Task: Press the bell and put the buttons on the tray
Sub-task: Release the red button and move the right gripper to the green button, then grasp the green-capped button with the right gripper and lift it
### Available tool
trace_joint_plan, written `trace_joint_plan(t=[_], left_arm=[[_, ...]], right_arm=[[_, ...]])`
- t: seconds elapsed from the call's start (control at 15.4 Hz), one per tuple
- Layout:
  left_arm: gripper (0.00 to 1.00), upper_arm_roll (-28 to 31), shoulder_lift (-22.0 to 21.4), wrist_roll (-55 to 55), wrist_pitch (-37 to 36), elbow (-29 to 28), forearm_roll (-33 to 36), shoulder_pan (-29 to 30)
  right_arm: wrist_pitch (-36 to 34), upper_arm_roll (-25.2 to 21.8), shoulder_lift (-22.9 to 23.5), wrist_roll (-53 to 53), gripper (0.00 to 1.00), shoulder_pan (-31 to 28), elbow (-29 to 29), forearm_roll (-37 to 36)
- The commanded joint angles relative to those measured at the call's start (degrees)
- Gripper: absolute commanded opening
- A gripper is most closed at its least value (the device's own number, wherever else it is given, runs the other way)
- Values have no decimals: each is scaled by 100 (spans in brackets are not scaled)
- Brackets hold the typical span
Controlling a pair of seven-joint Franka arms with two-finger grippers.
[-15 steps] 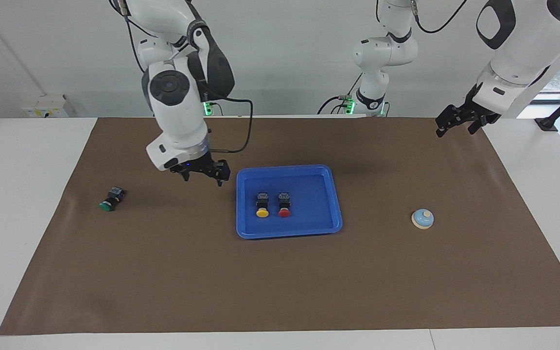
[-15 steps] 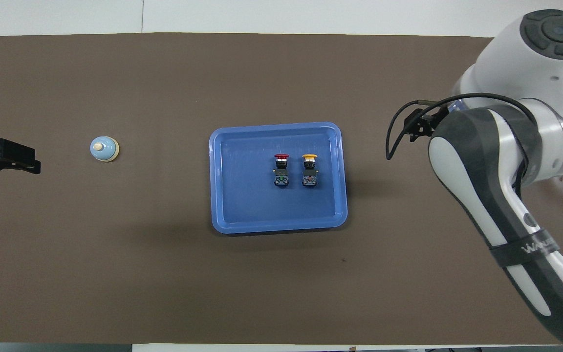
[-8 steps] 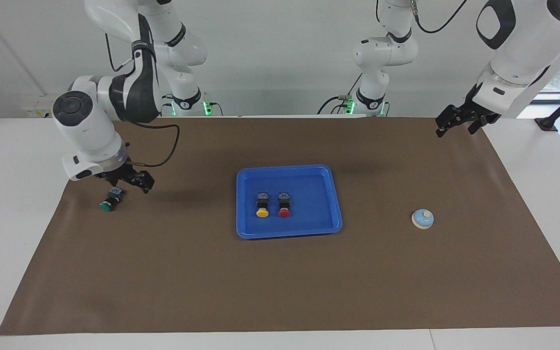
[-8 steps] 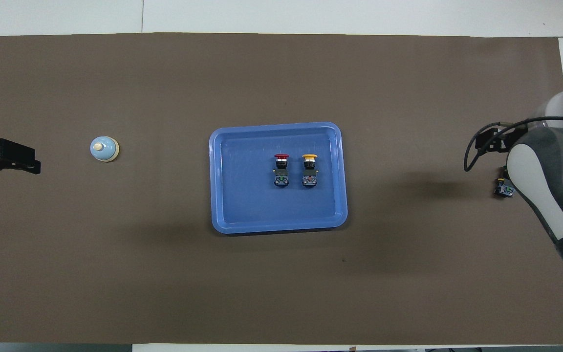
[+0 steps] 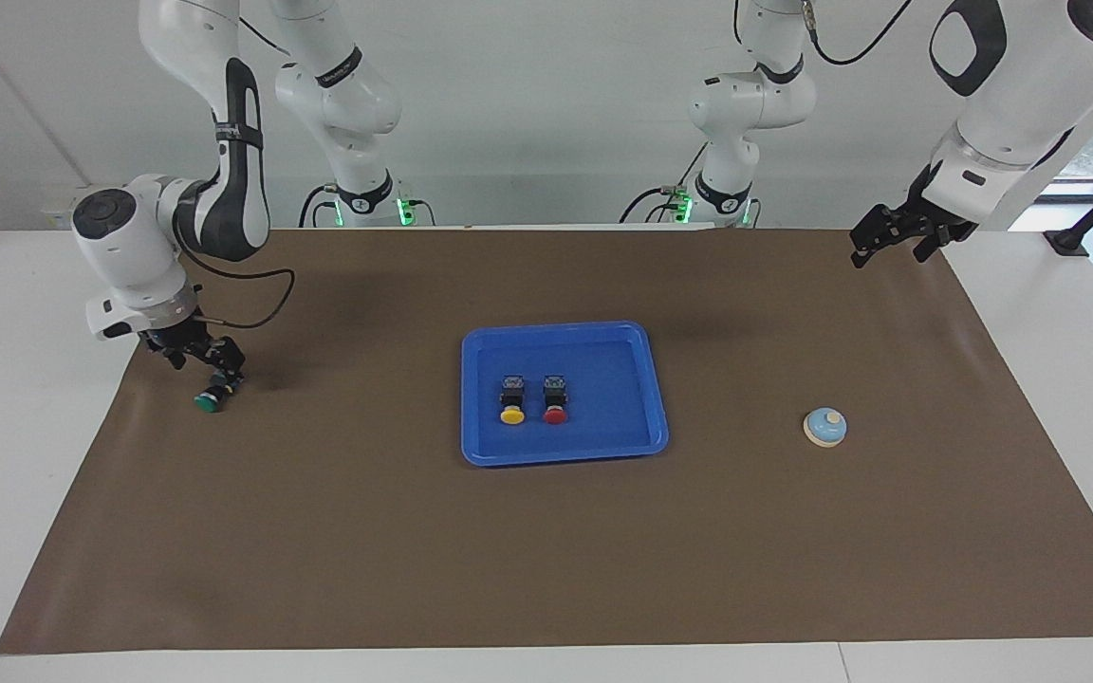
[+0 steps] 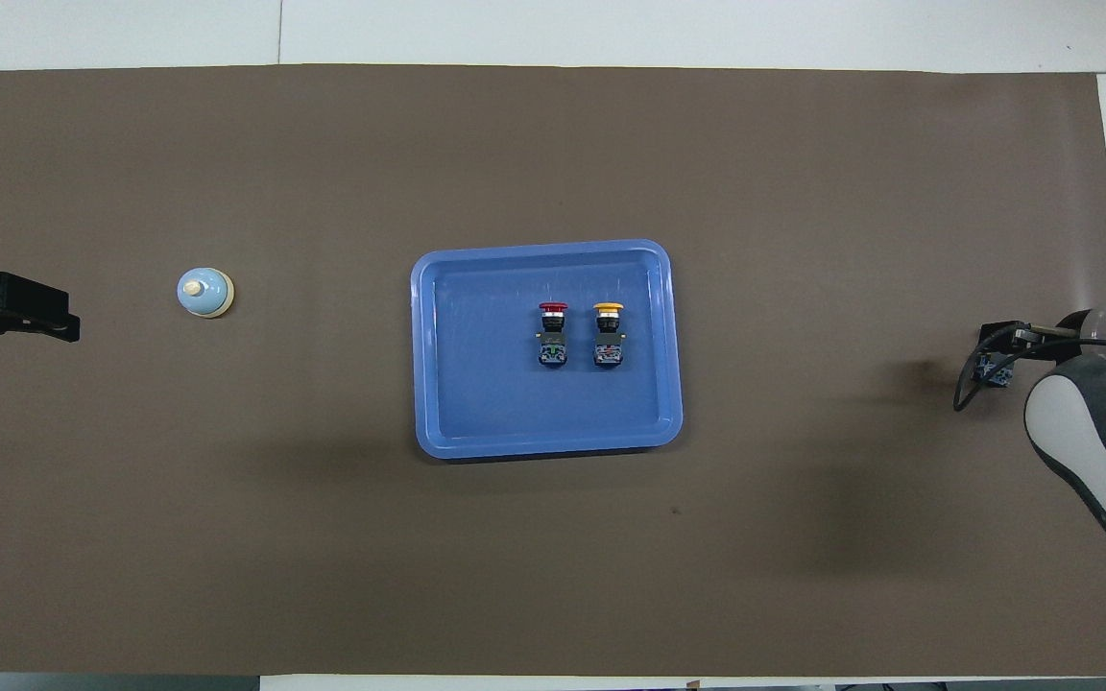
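Observation:
The blue tray (image 5: 637, 432) lies mid-mat and also shows in the overhead view (image 6: 476, 403). On it lie the yellow button (image 5: 511, 399) and the red button (image 5: 555, 399), side by side. The green button (image 5: 213, 392) lies on its side on the mat at the right arm's end. My right gripper (image 5: 201, 364) is low over its black body with the fingers open on either side of it. In the overhead view only the button's back end (image 6: 997, 373) shows beside the arm. The light blue bell (image 5: 824, 426) stands toward the left arm's end. My left gripper (image 5: 898, 245) waits open above its end of the mat.
A brown mat (image 5: 546, 550) covers most of the white table (image 5: 25, 474). The left arm's white base (image 5: 731, 199) stands at the robots' edge of the table. The right arm's cable (image 5: 252, 313) loops above the mat near the green button.
The right arm has swung from beside the tray out to its own end of the table and come down onto the green button. The left arm, tray, bell and other buttons have not moved.

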Motion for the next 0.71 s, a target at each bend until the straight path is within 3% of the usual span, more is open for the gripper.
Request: trace_joint_plan(t=[0.0,0.39,0.58,0.65], left_arm=[[100,3,-76,-11,15,-63,112,-5],[100,3,-76,-11,15,-63,112,-5],[100,3,-76,-11,6,-63,112,-5],[100,3,-76,-11,15,-63,112,-5]], right_arm=[[445,89,-19,-53,100,-159,-339,-83],[630,98,263,-141,97,-265,-330,4],[630,107,263,-141,80,-256,-338,31],[622,107,263,-141,66,-256,-339,31]])
